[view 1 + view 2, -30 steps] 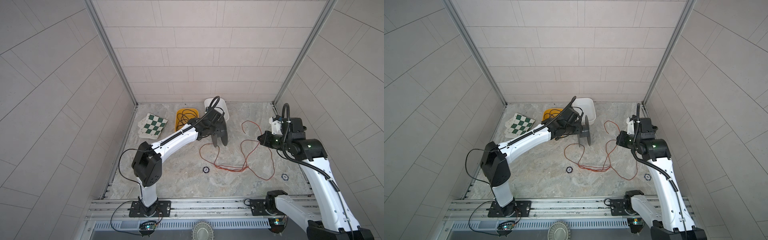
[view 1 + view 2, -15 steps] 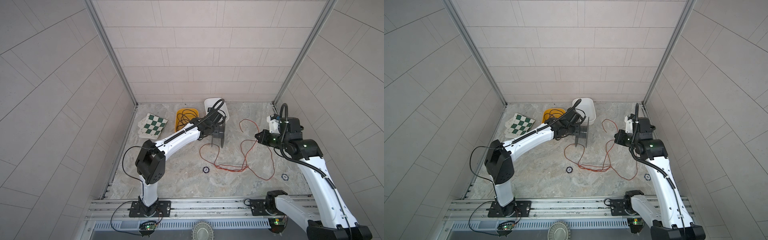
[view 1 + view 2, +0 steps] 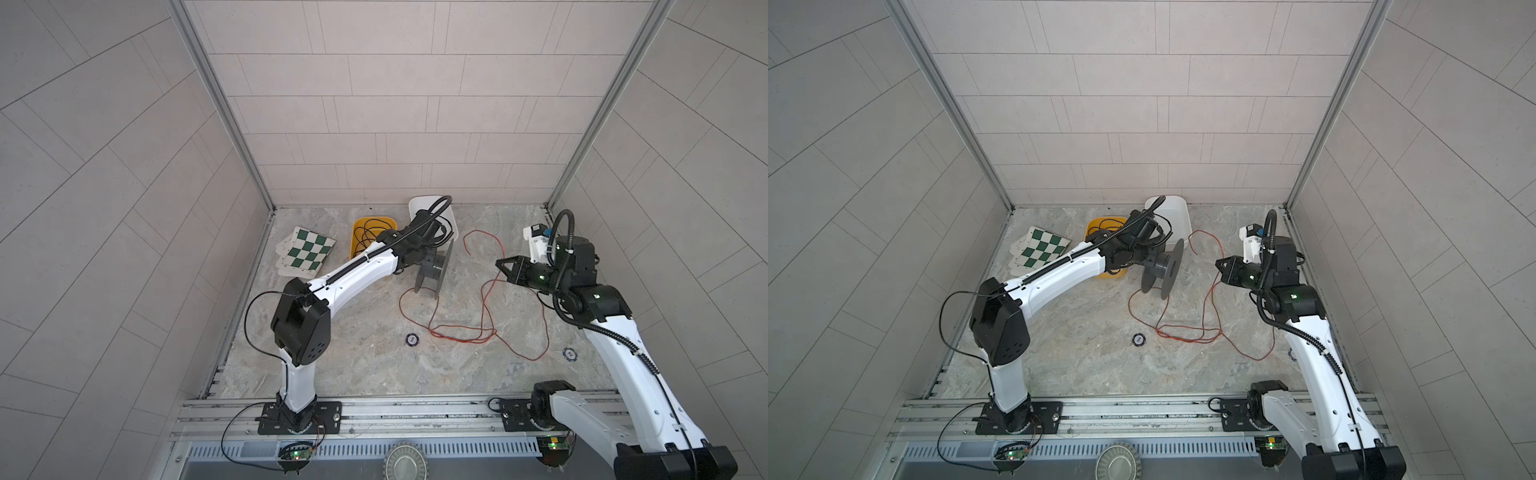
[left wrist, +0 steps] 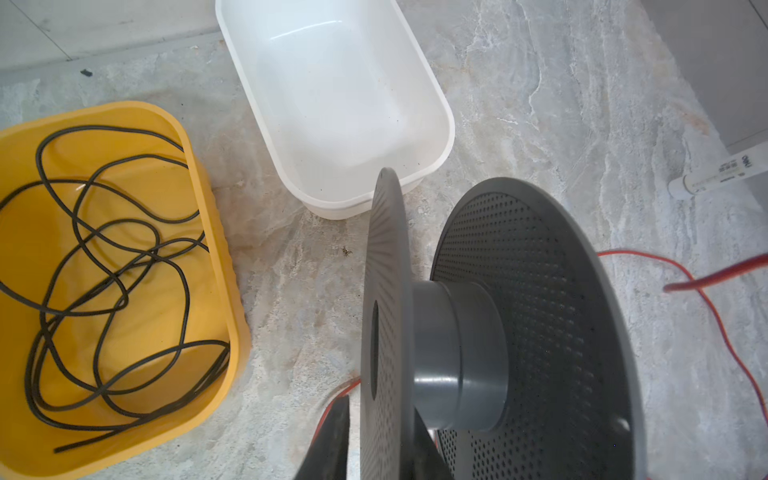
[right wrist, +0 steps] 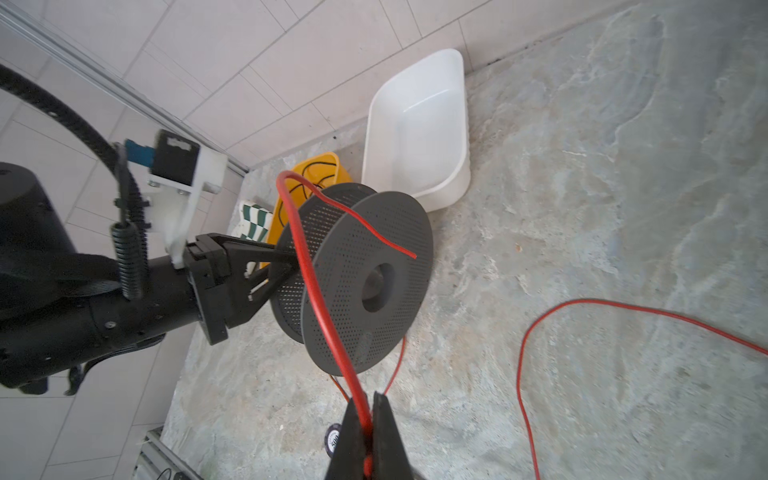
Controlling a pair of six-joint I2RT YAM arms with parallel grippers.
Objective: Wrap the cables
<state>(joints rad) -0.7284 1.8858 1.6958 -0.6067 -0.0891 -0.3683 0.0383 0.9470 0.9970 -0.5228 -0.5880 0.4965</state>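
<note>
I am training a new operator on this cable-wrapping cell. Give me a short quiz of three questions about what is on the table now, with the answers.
1. Fill in: the black cable lies in the ____ bin.
2. True or false: the red wire is already wound on the hub of the grey spool.
3. Which thing does the right gripper pinch? A) black cable B) red wire C) grey spool

Key:
1. yellow: it lies in the yellow bin.
2. False: the hub is bare.
3. B
</note>
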